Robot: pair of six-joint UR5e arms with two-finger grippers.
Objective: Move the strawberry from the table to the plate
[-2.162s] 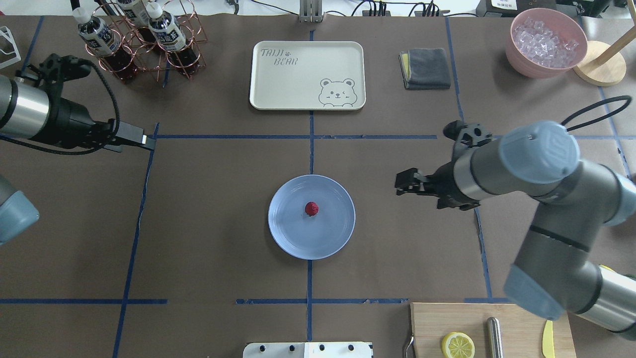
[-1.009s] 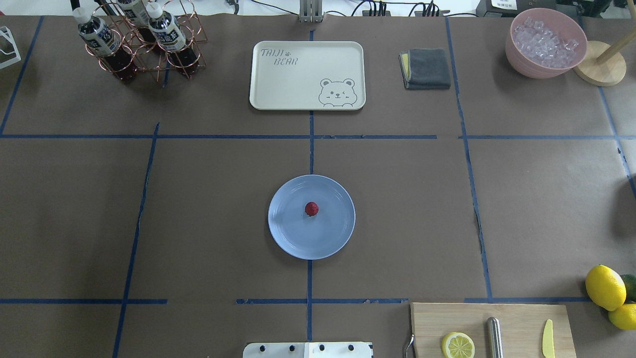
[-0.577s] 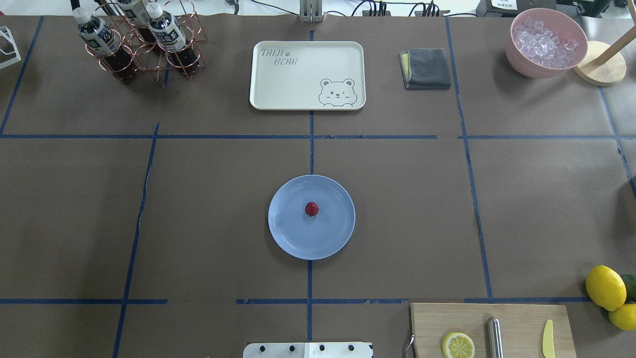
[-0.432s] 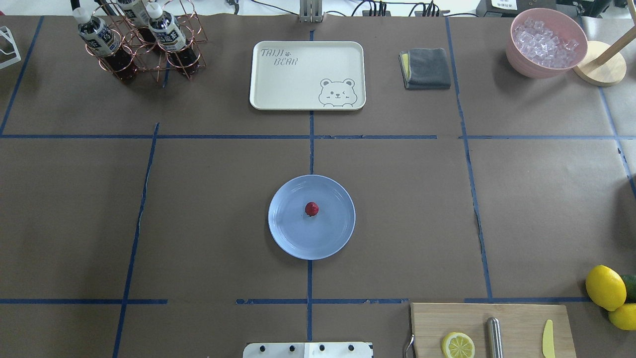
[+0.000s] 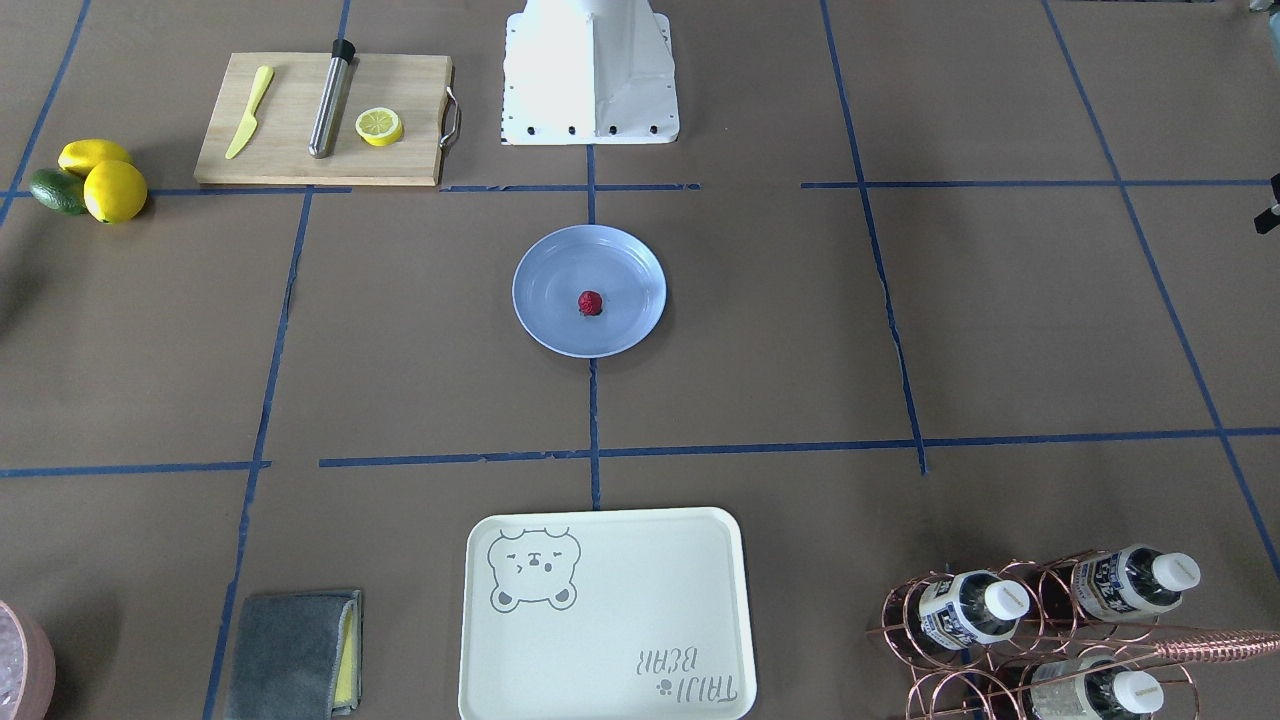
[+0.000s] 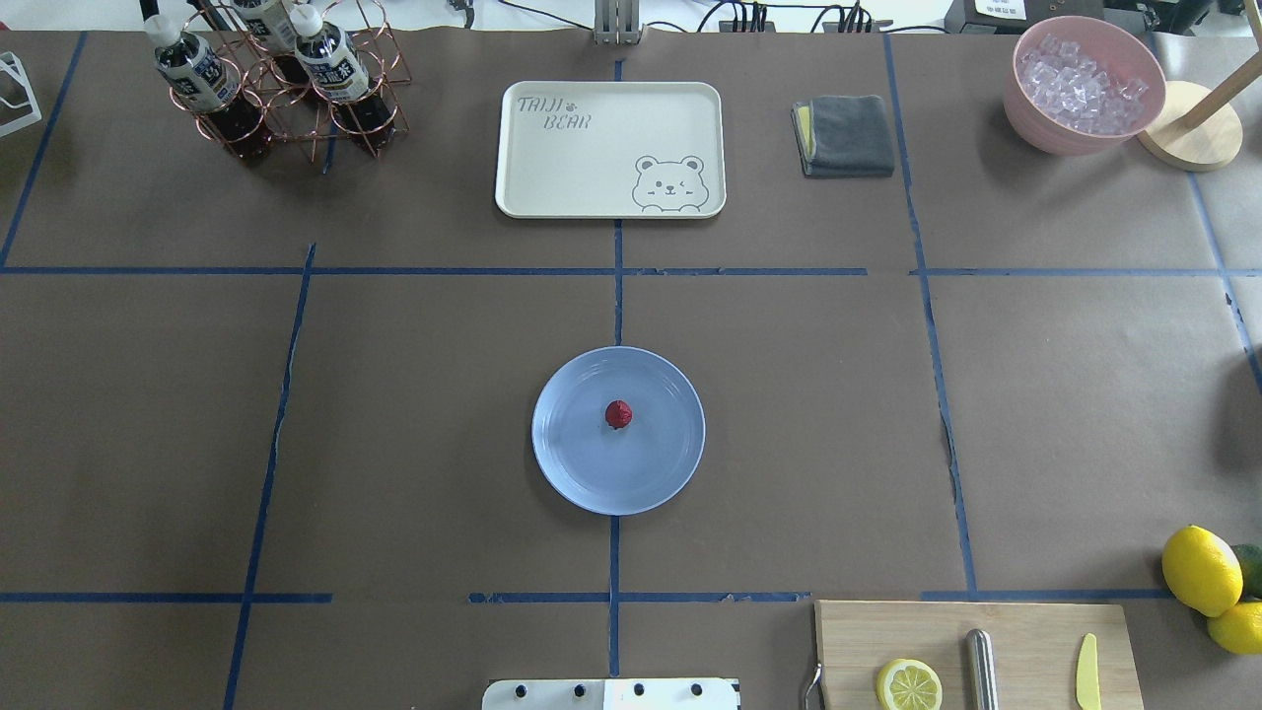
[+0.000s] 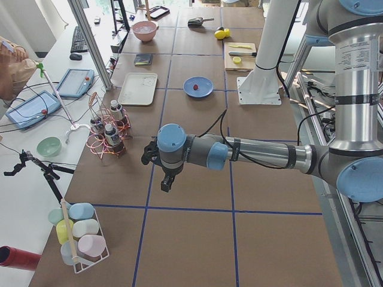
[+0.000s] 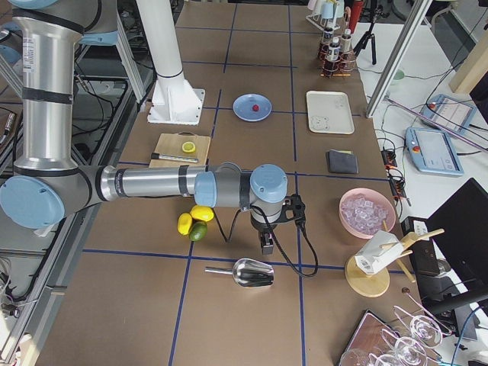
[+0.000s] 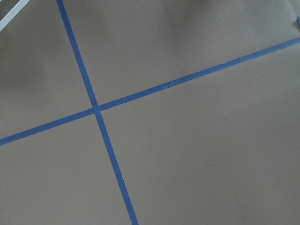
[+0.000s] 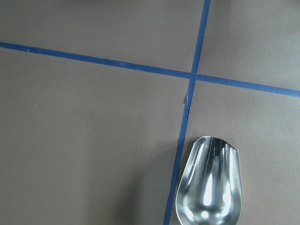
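Table (image 6: 414, 444): brown surface with a blue tape grid.
Both arms are outside the overhead and front views and show in the side views only.
Left arm (image 7: 263, 154): stretched low along the left end of the table. The left gripper (image 7: 167, 182) points down over bare table near the bottle rack. Can't tell whether its fingers are apart or together. Its wrist camera sees only a tape crossing.
Right arm (image 8: 152, 183): stretched low along the right end. The right gripper (image 8: 265, 244) points down near the metal scoop (image 10: 208, 183), with the lemons close by. Can't tell its finger state either. Its wrist camera sees the scoop lying beside a tape line.
Cream bear tray (image 6: 572, 168): far centre.
Cutting board (image 6: 1030, 651): near right, carrying 1 lemon half (image 6: 909, 684), 1 metal rod (image 6: 980, 669) and 1 yellow knife (image 6: 1086, 673).
Copper wire rack (image 6: 291, 89): far left, holding 3 bottles (image 6: 330, 61).
Plate (image 6: 592, 473): pale blue, centre of the table, sitting over the middle tape line.
Pink bowl (image 6: 1025, 123): far right, filled with ice cubes.
Grey cloth (image 6: 848, 133): folded, between the tray and the bowl.
2 lemons (image 6: 1201, 570) and 1 lime (image 6: 1250, 567): touching each other at the right edge.
Strawberry (image 6: 618, 414): on the plate, about the middle, and nothing is touching it.
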